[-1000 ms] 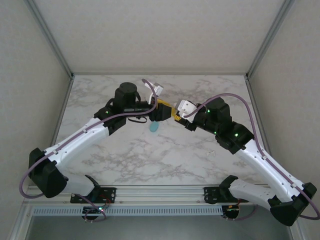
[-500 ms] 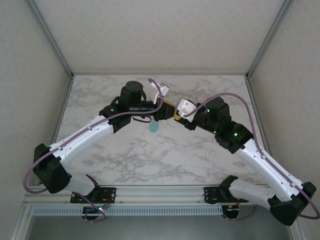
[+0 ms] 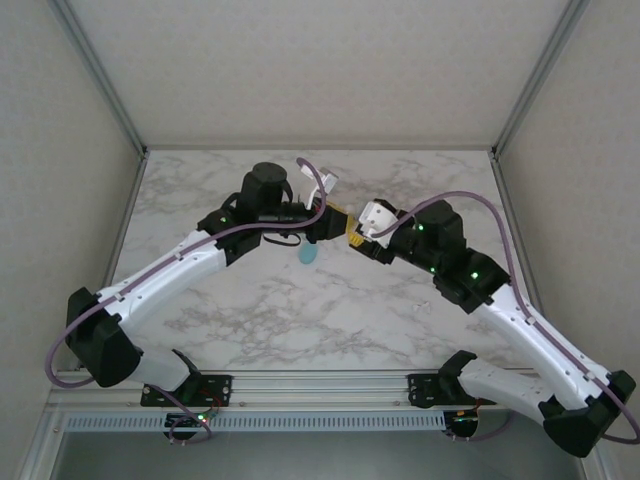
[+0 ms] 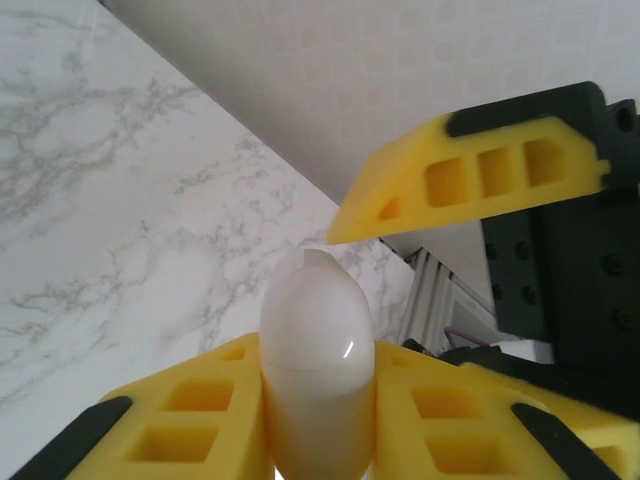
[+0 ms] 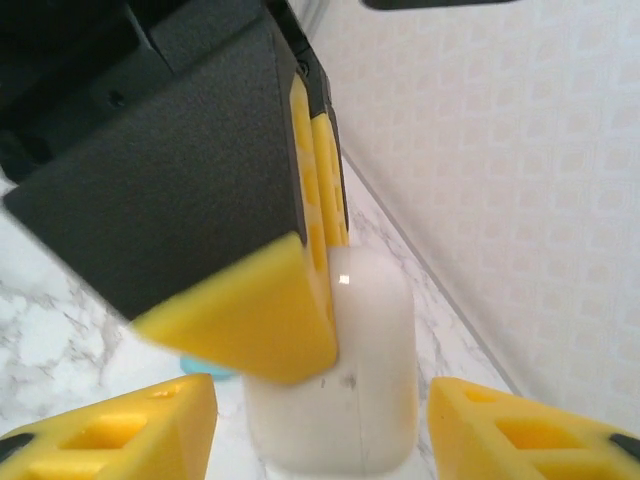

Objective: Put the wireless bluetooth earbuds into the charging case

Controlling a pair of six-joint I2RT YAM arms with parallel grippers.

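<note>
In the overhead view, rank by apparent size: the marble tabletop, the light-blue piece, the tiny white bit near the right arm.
1. marble tabletop, by far.
2. light-blue piece.
3. small white bit, a speck.
All lie on the table, so nearness hardly matters.

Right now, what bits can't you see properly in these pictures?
- Earbuds: top view, too small to pick out; a pale speck on the table can't be identified.
- Charging case: top view, mostly hidden by the tools; open or closed can't be told.
- White rounded case: left wrist view, base cut off by the bottom edge, sides covered by the left tool's fingers.
</note>
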